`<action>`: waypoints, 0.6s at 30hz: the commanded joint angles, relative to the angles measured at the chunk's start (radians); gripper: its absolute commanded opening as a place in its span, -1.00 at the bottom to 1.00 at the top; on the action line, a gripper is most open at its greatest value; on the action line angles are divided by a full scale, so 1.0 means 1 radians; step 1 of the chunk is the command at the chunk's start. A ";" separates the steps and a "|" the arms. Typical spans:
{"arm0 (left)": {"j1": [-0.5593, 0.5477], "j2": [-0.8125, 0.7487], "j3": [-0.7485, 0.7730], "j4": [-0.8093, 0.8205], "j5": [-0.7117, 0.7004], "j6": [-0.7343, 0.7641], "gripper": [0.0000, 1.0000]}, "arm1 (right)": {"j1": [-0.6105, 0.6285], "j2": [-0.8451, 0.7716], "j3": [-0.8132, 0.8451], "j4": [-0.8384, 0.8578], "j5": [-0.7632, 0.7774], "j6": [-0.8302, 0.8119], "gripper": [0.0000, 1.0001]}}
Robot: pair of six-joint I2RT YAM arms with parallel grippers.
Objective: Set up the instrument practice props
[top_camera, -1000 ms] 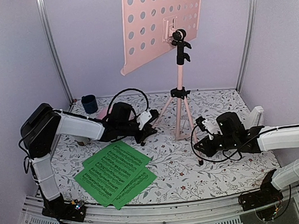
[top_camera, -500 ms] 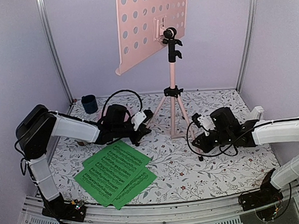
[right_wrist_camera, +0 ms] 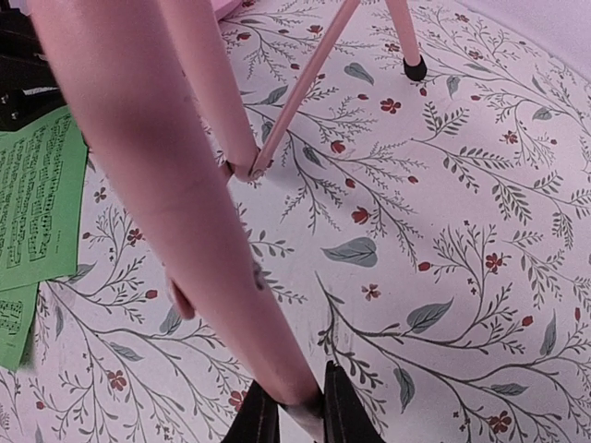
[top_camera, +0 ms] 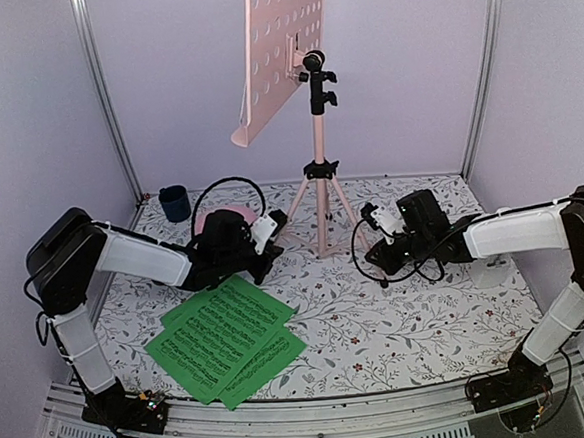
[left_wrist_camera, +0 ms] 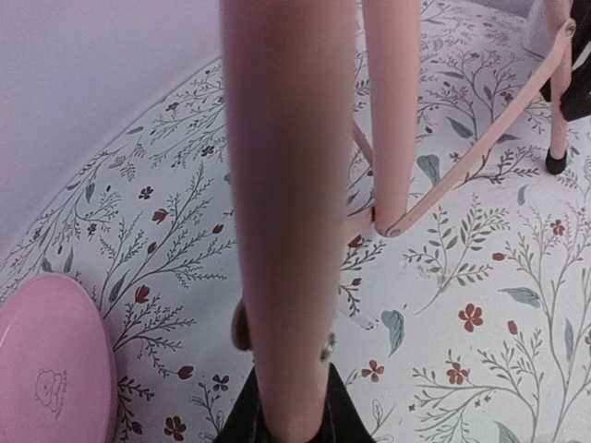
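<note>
music stand: pink tripod, upright, legs spread, towards the back middle of the worktop
desk: pink, perforated, high on the pole, turned nearly edge-on
sheet-music pages: green, printed staves, overlapping, flat near the front-left corner
metronome: small, white, near the right edge, mostly hidden

The music stand stands on the desk, toward the back and about midway across. The left tool clasps the stand's left leg and the right tool clasps its right leg. Left of the stand, just behind the left tool, lies the plate. The cup is farther left, near the back corner. The sheet-music pages lie overlapped in front and to the left of the stand.
</note>
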 commanded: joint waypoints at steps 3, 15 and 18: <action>-0.077 0.013 0.041 0.011 -0.144 -0.006 -1.00 | -0.099 0.046 0.070 0.068 0.125 0.033 -0.99; -0.110 0.051 0.112 -0.076 -0.056 -0.143 -0.19 | -0.122 -0.001 0.059 0.081 0.063 -0.007 -0.11; -0.108 0.042 0.104 -0.080 0.001 -0.156 0.11 | -0.123 -0.027 0.052 0.087 0.021 -0.010 0.18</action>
